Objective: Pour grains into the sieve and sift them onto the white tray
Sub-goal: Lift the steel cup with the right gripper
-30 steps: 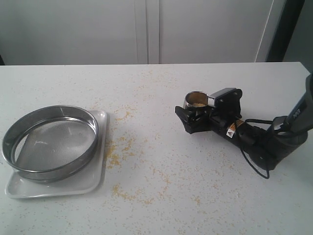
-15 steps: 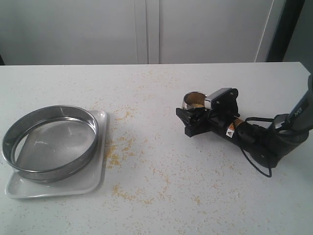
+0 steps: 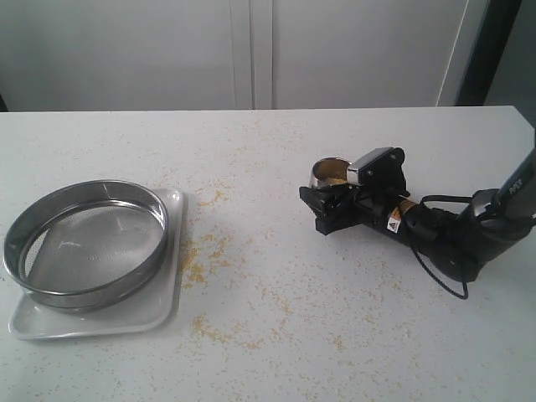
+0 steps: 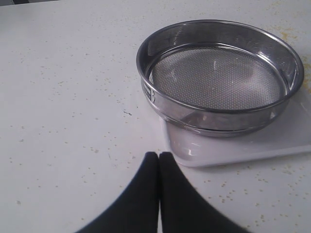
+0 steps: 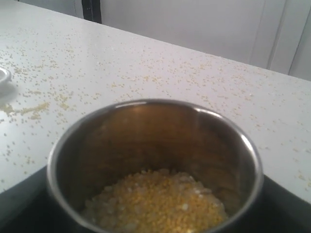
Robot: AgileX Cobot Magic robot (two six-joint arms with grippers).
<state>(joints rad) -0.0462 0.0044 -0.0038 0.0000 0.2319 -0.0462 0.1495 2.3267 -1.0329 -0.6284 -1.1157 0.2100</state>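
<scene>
steel cup [image 3: 332,172] of grains [image 5: 155,199], seemingly clamped in the right gripper [image 3: 335,194], unpoured, well right of the empty sieve [image 3: 92,243] on the tray [image 3: 159,314]; left gripper [image 4: 159,158] closed.

Looks like a robotics lab bench (or test room): speckled white table [image 3: 377,335], plain pale cabinet doors [image 3: 251,50] behind

A white table [image 3: 276,335] fills the lower part of the exterior view and runs back to a straight far edge. Behind it stands a pale grey wall [image 3: 126,50] of flat panels, split by two close vertical seams [image 3: 261,50]. A dark upright strip [image 3: 492,42] stands far right. Light is soft and even.
</scene>
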